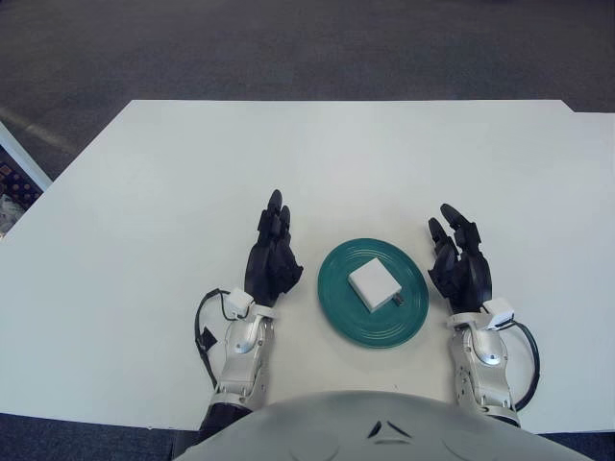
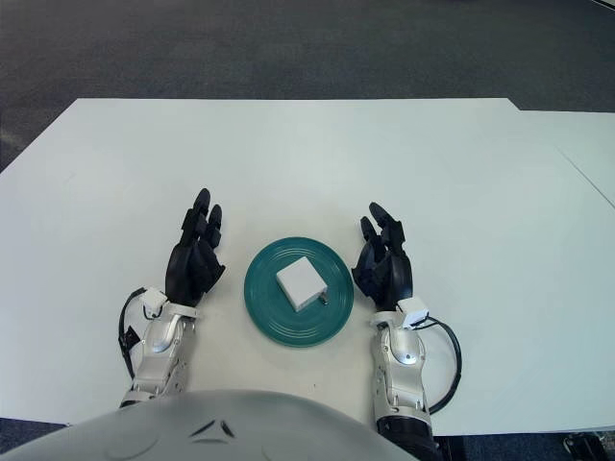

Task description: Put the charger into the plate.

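A white cube-shaped charger (image 1: 374,285) lies in the middle of a round teal plate (image 1: 342,310), its metal prongs pointing to the right. Nothing touches it. My left hand (image 1: 272,255) shows just left of the plate with its black fingers stretched forward and holding nothing. My right hand (image 1: 458,263) shows just right of the plate, fingers likewise extended and holding nothing.
The plate sits near the front of a large white table (image 1: 327,163). Dark carpet (image 1: 288,48) lies beyond its far edge. A second white surface (image 2: 596,144) adjoins at the right. My own torso (image 1: 375,427) fills the bottom of the views.
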`<state>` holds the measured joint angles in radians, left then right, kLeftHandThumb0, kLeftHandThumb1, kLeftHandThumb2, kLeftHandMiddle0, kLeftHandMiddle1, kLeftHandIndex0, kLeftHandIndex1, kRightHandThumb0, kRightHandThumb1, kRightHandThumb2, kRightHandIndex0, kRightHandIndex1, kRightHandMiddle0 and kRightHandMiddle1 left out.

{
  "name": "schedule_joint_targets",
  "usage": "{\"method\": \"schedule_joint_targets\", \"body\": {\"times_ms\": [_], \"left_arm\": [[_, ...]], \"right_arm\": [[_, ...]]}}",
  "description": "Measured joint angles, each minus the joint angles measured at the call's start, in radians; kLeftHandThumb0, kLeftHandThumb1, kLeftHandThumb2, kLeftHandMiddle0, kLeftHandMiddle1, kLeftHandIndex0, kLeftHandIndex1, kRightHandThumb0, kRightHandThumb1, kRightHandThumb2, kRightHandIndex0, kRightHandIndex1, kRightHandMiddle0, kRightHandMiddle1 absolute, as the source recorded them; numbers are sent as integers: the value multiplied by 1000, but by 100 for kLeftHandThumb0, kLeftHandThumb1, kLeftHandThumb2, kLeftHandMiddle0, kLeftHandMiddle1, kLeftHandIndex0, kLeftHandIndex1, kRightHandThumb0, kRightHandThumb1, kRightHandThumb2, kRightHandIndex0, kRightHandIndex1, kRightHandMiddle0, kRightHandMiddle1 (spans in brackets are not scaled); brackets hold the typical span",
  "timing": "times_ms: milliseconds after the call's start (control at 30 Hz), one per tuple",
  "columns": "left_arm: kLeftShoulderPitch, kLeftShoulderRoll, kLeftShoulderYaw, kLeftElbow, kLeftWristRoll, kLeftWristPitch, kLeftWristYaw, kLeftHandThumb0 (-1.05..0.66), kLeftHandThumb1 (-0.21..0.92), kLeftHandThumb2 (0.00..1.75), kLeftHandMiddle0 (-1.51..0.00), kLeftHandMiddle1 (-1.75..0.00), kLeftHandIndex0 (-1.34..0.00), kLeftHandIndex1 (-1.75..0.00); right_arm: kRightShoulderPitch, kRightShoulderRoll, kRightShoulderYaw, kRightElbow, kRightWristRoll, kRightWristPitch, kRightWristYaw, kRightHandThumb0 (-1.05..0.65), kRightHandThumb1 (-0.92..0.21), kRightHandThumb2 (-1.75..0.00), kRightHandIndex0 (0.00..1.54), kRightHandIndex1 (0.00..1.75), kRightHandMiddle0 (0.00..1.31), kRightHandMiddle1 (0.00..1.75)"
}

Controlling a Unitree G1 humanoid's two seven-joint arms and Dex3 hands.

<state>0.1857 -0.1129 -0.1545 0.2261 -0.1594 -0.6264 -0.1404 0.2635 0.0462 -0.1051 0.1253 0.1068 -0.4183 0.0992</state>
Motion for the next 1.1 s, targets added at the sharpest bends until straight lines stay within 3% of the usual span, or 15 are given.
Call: {"method": "schedule_joint_targets", "body": {"times_ms": [333, 700, 1100], "left_arm": [[-19, 2, 10, 21, -52, -102, -90, -88, 92, 93, -20, -4, 0, -52], [-13, 3, 24, 11, -101, -112, -150, -92, 92, 92, -18, -1, 0, -41], [-6, 3, 18, 12, -4, -136, -113, -93, 92, 92, -16, 0, 0, -38]], "right_arm": [[25, -1, 3, -22, 0, 1, 5, -94, -92, -85, 30, 1, 0, 64], [35, -3, 10, -28, 1, 3, 12, -91, -92, -84, 26, 0, 0, 61], [42, -11, 20, -39, 1, 16, 15, -83, -92, -84, 14, 0, 0, 47]]}}
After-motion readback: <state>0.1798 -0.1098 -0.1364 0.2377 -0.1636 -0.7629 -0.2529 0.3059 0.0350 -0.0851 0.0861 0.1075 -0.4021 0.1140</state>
